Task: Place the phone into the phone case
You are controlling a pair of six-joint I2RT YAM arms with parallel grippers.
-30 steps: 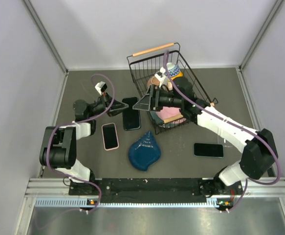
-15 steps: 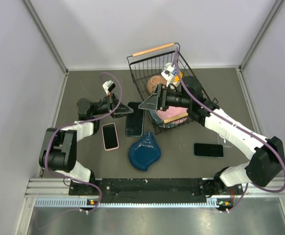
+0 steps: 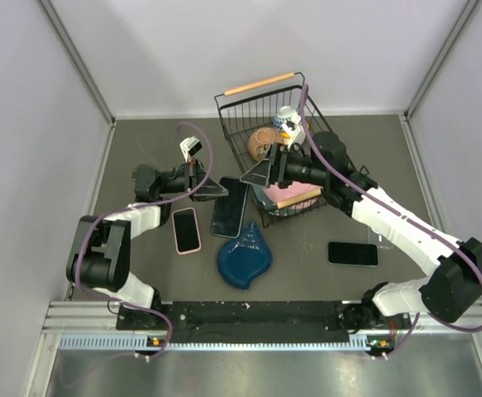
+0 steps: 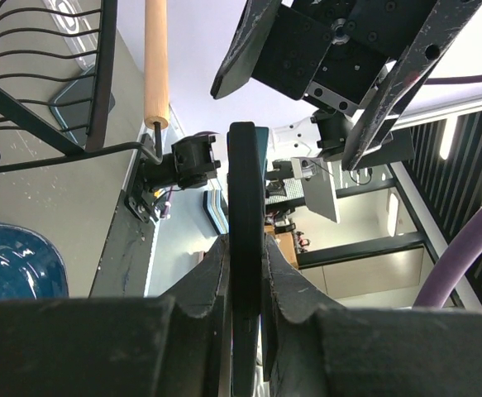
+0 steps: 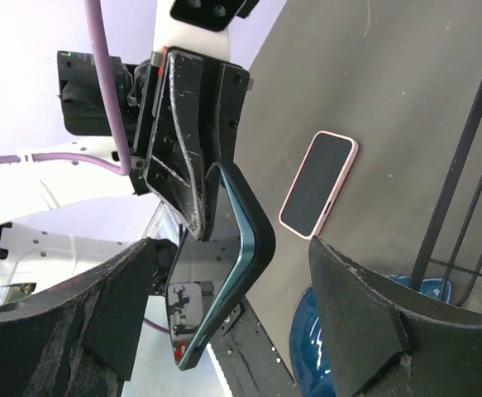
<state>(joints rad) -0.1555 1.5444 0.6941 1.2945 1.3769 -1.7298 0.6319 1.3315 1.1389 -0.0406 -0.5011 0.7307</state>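
My left gripper point(image 3: 208, 190) is shut on a black phone case point(image 3: 229, 207) with a teal-edged phone in it, and holds it tilted above the table. In the left wrist view point(image 4: 245, 248) the case point(image 4: 245, 182) stands edge-on between the fingers. In the right wrist view the cased phone point(image 5: 224, 281) hangs from the left gripper point(image 5: 193, 178). My right gripper point(image 3: 256, 173) is open and empty, just right of the case's far end; its wrist view point(image 5: 232, 244) shows the case between its spread fingers without touching them.
A pink-cased phone point(image 3: 186, 229) lies left of the held case and shows in the right wrist view point(image 5: 319, 184). A blue shell-shaped dish point(image 3: 245, 256) lies below it. A dark phone point(image 3: 353, 253) lies at the right. A wire basket point(image 3: 232, 112) of items stands behind.
My left gripper has carried the cased phone rightward and swung its free end toward the blue dish. My right gripper has drawn back to the right, away from the case.
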